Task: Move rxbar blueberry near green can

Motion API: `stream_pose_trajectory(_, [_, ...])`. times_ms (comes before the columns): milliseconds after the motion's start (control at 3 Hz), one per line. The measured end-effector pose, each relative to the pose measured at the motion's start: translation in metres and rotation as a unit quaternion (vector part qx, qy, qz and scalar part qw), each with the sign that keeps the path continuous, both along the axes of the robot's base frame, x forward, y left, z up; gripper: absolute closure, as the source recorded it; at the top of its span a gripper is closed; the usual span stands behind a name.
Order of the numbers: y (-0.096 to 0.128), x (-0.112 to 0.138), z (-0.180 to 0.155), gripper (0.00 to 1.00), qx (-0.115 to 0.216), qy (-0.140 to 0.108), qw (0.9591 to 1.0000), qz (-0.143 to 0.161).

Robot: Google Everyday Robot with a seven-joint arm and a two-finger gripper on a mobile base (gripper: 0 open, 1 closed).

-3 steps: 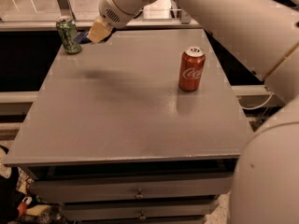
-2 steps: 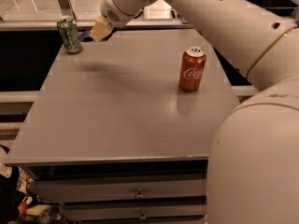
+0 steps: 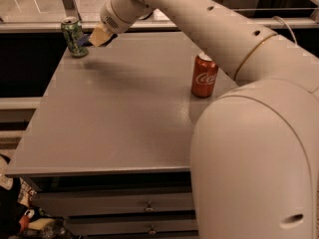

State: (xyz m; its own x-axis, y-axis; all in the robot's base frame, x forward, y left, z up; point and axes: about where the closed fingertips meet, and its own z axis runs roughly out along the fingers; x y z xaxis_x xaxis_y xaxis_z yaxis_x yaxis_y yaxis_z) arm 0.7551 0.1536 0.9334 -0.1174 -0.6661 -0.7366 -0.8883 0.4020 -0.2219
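Note:
The green can [image 3: 75,36] stands upright at the far left corner of the grey table [image 3: 124,113]. My gripper [image 3: 96,37] is just right of the can, a little above the table top, with its tan fingers [image 3: 101,34] pointing toward the can. It is shut on the rxbar blueberry [image 3: 82,40], of which only a small dark blue end shows between the fingers and the can. The bar end is very close to the can; I cannot tell whether they touch.
A red Coca-Cola can [image 3: 204,75] stands upright on the right side of the table. My white arm [image 3: 249,133] fills the right foreground and hides the table's right front part. Drawers [image 3: 147,207] sit under the table front.
The gripper with the bar has shifted slightly left and down toward the green can. The arm's large white link has swung further into the right foreground.

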Motion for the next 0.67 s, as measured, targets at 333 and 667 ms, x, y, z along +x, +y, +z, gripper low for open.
stream_pose_trajectory(333, [0.018, 0.023, -0.025, 0.96, 0.020, 0.011, 0.9995, -0.020])
stream_pose_trajectory(667, [0.024, 0.033, -0.042, 0.74, 0.029, 0.031, 0.9981, -0.045])
